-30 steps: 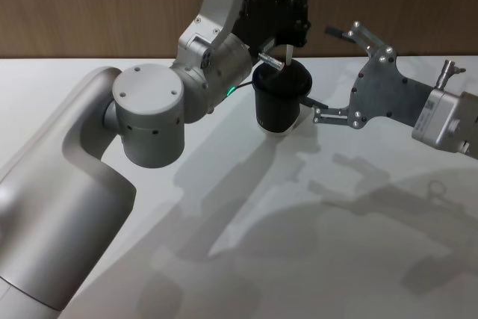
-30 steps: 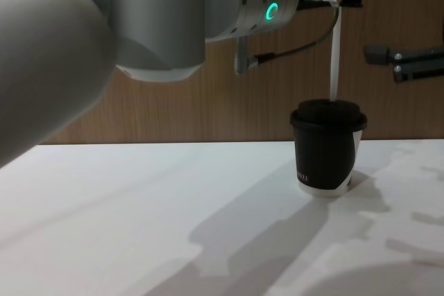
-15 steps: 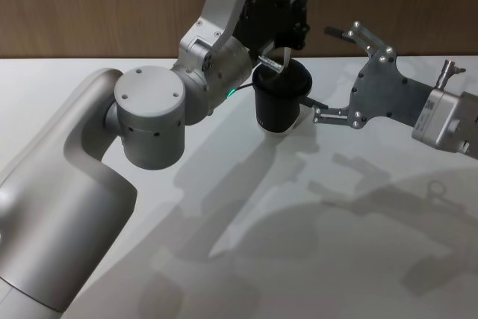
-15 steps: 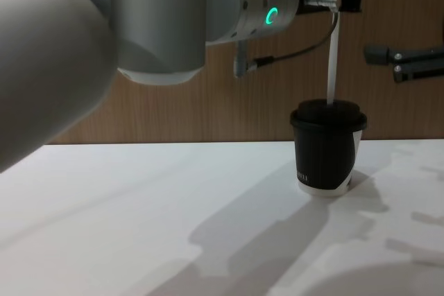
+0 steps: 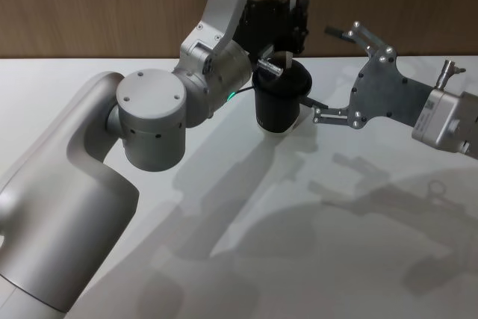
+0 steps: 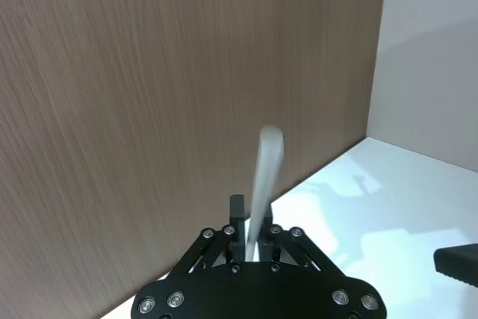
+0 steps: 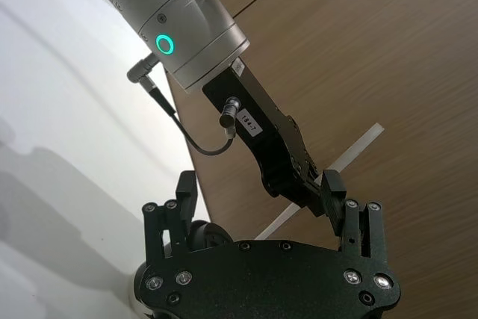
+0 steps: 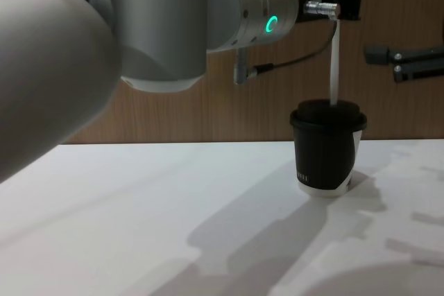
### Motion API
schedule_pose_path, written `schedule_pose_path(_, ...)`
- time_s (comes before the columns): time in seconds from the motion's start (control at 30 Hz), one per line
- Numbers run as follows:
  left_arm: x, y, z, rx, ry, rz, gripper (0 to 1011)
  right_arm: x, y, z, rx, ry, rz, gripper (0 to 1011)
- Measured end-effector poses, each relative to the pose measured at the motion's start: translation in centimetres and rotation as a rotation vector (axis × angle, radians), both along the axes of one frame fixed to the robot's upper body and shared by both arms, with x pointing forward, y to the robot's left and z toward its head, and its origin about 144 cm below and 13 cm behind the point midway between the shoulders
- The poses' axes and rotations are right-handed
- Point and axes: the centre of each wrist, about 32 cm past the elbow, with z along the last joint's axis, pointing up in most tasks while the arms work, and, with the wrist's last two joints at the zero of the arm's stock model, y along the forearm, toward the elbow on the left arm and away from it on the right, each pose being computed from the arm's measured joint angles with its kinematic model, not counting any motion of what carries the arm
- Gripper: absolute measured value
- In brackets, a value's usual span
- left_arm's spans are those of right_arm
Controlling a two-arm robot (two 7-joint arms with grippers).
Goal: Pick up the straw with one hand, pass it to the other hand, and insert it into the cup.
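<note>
**Ana:** Chest view is showing the straw (image 8: pixel 335 53) standing upright over the cup (image 8: pixel 327 145), its lower end at the middle of the domed lid. Whether the tip is already passing through the lid hole, I cannot tell.

**Ben:** The left end effector (image 5: pixel 287 24) is starting to let it go, fingers just opening around the tube; the left wrist view is showing the straw (image 6: pixel 265 177) rising from between them. The hold is sitting well above the lid, so a long free length is hanging below.

**Ana:** That matters. I'm judging the straw as very light, thin-walled and a bit flexible, so that long lower part is likely to bow if the tip is catching the lid instead of the hole. Squeezing harder would only flatten it.

**Ben:** And the cup looks like light paper, so a sideways push could be tipping or sliding it on the table (image 5: pixel 299 207).

**Ana:** The right end effector (image 5: pixel 334 72) is hanging just beside the cup, on the robot's right, fingers spread apart and holding nothing.

**Ben:** Room is tightest there and at the wooden wall (image 5: pixel 112 5) close behind the cup. Straight down is looking like the safest path; the table in front is offering plenty of space for withdrawing.
</note>
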Motion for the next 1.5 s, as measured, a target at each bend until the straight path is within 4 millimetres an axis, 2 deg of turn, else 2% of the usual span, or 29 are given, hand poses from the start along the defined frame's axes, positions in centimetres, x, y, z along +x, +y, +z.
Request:
schedule_pose_path(0.03,0.0,0.0,0.0,0.0,0.0,0.0,83,0.0,0.0,0.0,0.0,0.0,0.0,1001)
schedule_pose_path(0.23,0.0,0.0,-0.1,-0.001,0.001,0.0,275,0.0,0.0,0.0,0.0,0.0,0.0,1001)
schedule_pose_path(0.33,0.1,0.0,-0.1,-0.001,0.001,-0.001,329,0.0,0.0,0.0,0.0,0.0,0.0,1001)
schedule_pose_path(0.37,0.1,0.0,-0.1,-0.001,0.001,-0.001,390,0.0,0.0,0.0,0.0,0.0,0.0,1001)
schedule_pose_path(0.57,0.1,0.0,-0.2,-0.001,0.002,-0.001,605,0.0,0.0,0.0,0.0,0.0,0.0,1001)
schedule_pose_path(0.6,0.1,0.0,-0.2,-0.001,0.002,-0.001,605,0.0,0.0,0.0,0.0,0.0,0.0,1001)
schedule_pose_path(0.63,0.1,0.0,-0.2,-0.001,0.002,-0.001,662,0.0,0.0,0.0,0.0,0.0,0.0,1001)
schedule_pose_path(0.67,0.1,0.0,-0.2,-0.001,0.002,-0.001,662,0.0,0.0,0.0,0.0,0.0,0.0,1001)
schedule_pose_path(0.77,0.1,0.0,-0.3,-0.001,0.004,-0.001,764,0.0,0.0,0.0,0.0,0.0,0.0,1001)
schedule_pose_path(0.8,0.0,0.1,-0.4,-0.001,0.004,-0.002,764,0.0,0.0,0.0,0.0,0.0,0.0,1001)
schedule_pose_path(0.83,0.0,0.1,-0.4,-0.001,0.004,-0.002,819,0.0,0.0,0.0,0.0,0.0,0.0,1001)
schedule_pose_path(0.97,-0.2,0.6,-0.8,-0.003,0.001,-0.006,921,0.1,0.0,0.1,0.015,-0.002,0.001,1001)
schedule_pose_path(1.0,-0.4,0.8,-1.0,-0.005,-0.002,-0.006,972,0.1,0.0,0.2,0.026,-0.004,0.001,1001)
schedule_pose_path(1.1,-0.6,1.5,-1.4,-0.009,-0.01,-0.005,1003,0.2,0.1,0.5,0.059,-0.008,0.005,1001)
schedule_pose_path(1.5,-1.9,4.0,-3.0,-0.032,-0.042,0.014,1002,0.3,0.5,1.5,0.203,-0.008,0.017,1001)
